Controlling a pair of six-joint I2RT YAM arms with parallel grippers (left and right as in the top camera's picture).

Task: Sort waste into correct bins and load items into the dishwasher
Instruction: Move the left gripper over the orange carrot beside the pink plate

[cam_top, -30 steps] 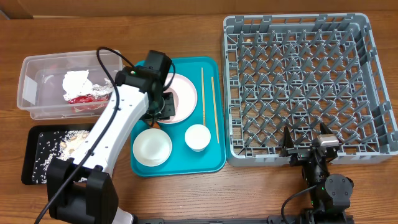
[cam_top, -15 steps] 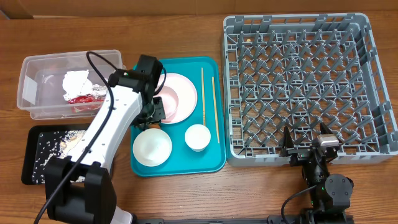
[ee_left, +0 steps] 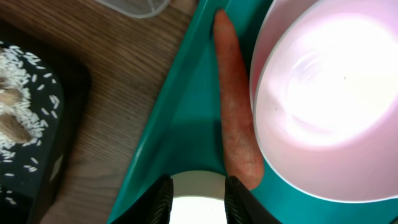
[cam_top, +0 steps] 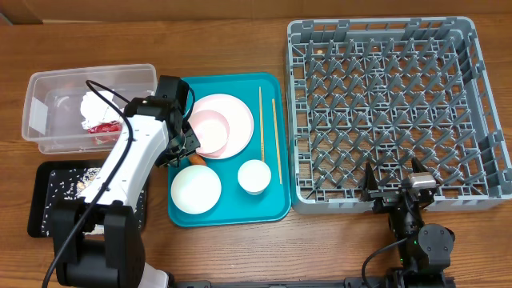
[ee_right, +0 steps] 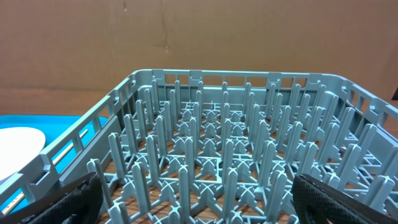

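as the left fingers (ee_left: pixel 163 200) ease apart and draw back empty, the carrot (ee_left: pixel 236 112) lies loose on the teal tray (ee_left: pixel 186 124), touching the plate (ee_left: pixel 329 93): probably dropped, so it needs regrasping. right fingers (ee_right: pixel 81 199) are spread wide by the rack (cam_top: pixel 384 104).

We see bright, even light from above in the overhead view: shadows on the table (cam_top: pixel 240 248) are soft and short, and everything is sharp. In the left wrist view the bowl (ee_left: pixel 329 93) blows out to white glare, the carrot (ee_left: pixel 235 106) beside it is crisp, and the fingers (ee_left: pixel 163 200) of the left gripper (ee_left: pixel 196 198) blur at the bottom edge. In the right wrist view the dish rack (ee_right: pixel 211 155) is flatly lit, its nearest pegs soft.
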